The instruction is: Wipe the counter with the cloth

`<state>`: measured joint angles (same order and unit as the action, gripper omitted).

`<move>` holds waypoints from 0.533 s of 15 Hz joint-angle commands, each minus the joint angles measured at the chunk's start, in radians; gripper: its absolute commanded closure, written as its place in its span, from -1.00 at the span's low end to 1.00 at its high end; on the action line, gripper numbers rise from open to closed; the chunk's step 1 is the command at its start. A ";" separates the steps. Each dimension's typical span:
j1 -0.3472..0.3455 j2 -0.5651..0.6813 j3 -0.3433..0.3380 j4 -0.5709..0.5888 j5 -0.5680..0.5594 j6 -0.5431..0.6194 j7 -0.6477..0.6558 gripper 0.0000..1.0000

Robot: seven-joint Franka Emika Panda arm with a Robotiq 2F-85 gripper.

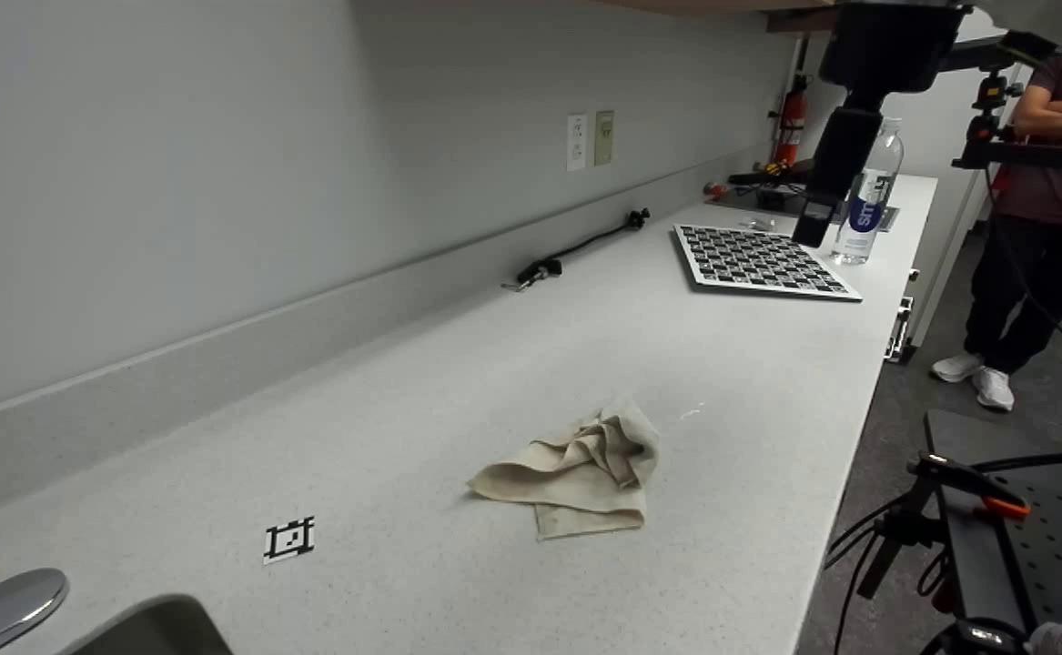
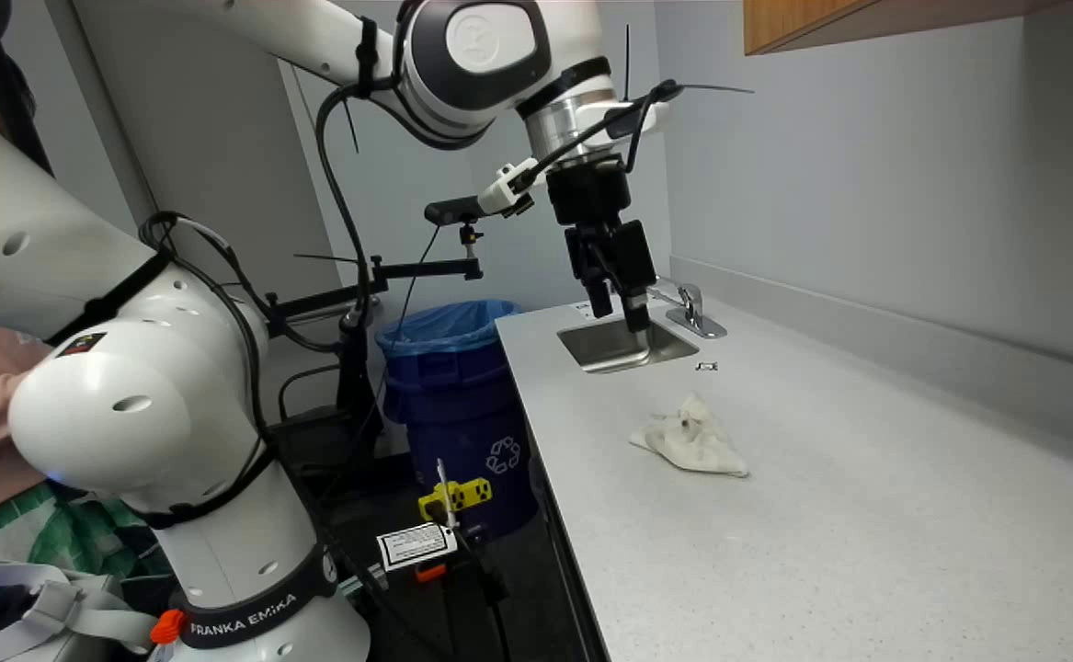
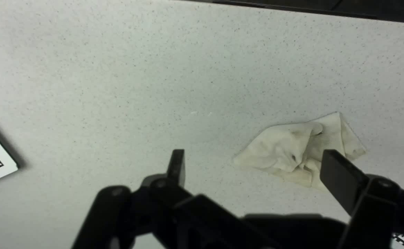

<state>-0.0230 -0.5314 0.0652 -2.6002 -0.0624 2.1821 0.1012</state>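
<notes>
A beige cloth (image 1: 576,468) lies crumpled on the light speckled counter (image 1: 385,455). The cloth also shows in an exterior view (image 2: 694,446) and right of centre in the wrist view (image 3: 274,148). My gripper (image 2: 620,320) is open and empty, held well above the counter. In the wrist view its two fingers (image 3: 254,152) stand wide apart, and the right finger covers part of the cloth. The gripper also shows at the upper right of an exterior view (image 1: 808,232). Small white streaks (image 1: 692,412) mark the counter beside the cloth; they also show in the wrist view (image 3: 200,113).
A checkered board (image 1: 763,264) and a water bottle (image 1: 867,200) stand at the far end. A sink (image 2: 628,345) with a faucet (image 2: 694,313) lies at the opposite end. A black cable (image 1: 585,246) runs along the wall. A printed marker (image 1: 289,539) lies near the sink.
</notes>
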 commanded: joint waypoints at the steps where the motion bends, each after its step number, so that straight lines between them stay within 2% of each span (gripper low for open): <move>1: 0.033 0.109 0.020 0.020 0.018 0.105 0.022 -1.00; 5: 0.072 0.244 0.018 0.037 0.058 0.234 -0.010 -1.00; 8: 0.093 0.339 0.017 0.065 0.066 0.290 -0.042 -1.00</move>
<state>0.0464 -0.2951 0.0876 -2.5879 -0.0254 2.4282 0.1020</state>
